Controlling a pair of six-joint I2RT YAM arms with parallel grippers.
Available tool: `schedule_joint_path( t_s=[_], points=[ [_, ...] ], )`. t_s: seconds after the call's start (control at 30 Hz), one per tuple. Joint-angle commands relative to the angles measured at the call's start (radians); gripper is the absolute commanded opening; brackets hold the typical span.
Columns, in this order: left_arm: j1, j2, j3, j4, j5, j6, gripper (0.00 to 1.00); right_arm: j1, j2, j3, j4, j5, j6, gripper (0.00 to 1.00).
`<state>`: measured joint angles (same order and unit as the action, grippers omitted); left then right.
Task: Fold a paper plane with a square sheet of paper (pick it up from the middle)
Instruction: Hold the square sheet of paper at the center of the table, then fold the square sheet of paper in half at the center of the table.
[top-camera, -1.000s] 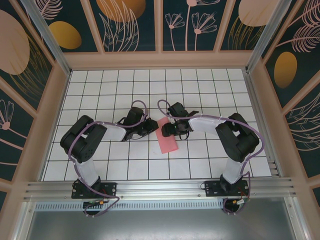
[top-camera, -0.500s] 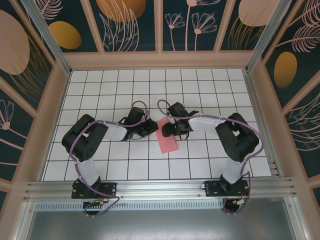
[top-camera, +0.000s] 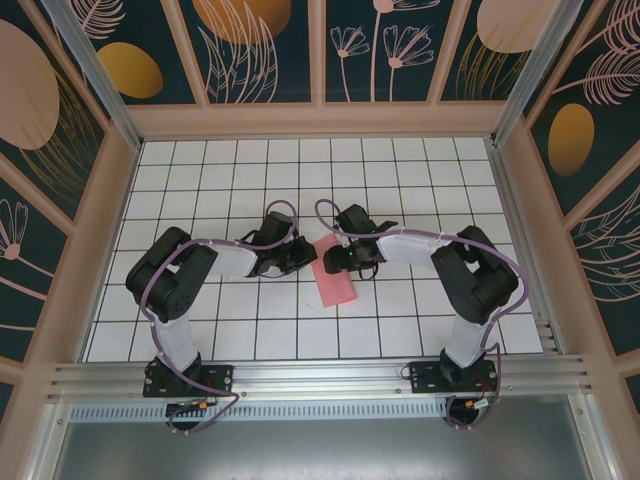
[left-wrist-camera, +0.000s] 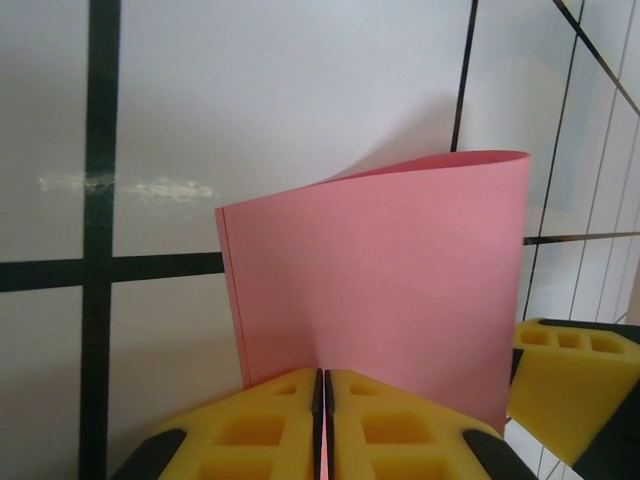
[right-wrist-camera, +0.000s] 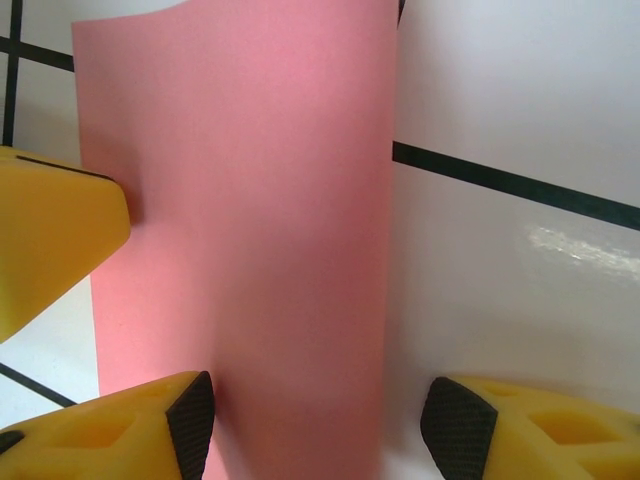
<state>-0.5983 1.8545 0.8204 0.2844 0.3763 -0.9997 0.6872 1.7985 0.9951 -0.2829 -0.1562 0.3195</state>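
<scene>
Your left gripper has its yellow pads pressed flat together, with no gap along the seam. Their tips sit at the near edge of the sheet of paper. From the wrist view you cannot tell whether any paper is caught in that seam or the closed tip merely rests on it.

Your right gripper has its fingers apart. One pad overlaps the sheet and the other stands on bare tile just past the sheet's edge, so that edge runs up between them. Nothing is clamped there.

The sheet lies doubled over on the tiled table: two layers show at the edge to one side of your left fingertips. Its far edge curls up off the tile, with a shadow under it.

- **Crowding:** A pad of each gripper shows just beside the other's fingertips, so a small sideways move could knock them together.
- **Skidding:** The tile looks glossy. If you push along the sheet with the closed tip, it will probably slide rather than crease, and the fold will go crooked.
- **One layer only:** If the right fingers close on the top layer alone, lifting could peel the fold open.
- **Opposed pulls:** If both ends are held and pulled apart, thin paper like this may well tear or buckle at the middle
</scene>
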Motion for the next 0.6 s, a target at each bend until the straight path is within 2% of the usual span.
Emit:
schedule_joint_path(
  t_s=[0.0,0.27,0.4,0.5,0.57],
  points=[
    [-0.011,0.059,0.014,-0.174,-0.090,0.028,0.14,0.010,0.082,-0.046,-0.020,-0.031,0.015,0.65],
    [-0.023,0.097,0.041,-0.258,-0.146,0.037,0.12,-0.027,-0.114,0.003,-0.053,-0.035,0.091,0.69],
    [-0.027,0.110,0.047,-0.270,-0.158,0.038,0.11,-0.040,-0.148,0.023,-0.061,-0.069,0.100,0.67],
    [-0.031,0.114,0.053,-0.279,-0.165,0.037,0.11,-0.041,-0.135,0.035,-0.039,-0.148,0.103,0.59],
    [-0.031,0.117,0.055,-0.285,-0.175,0.034,0.10,-0.040,-0.118,0.040,-0.015,-0.203,0.110,0.46]
  ],
)
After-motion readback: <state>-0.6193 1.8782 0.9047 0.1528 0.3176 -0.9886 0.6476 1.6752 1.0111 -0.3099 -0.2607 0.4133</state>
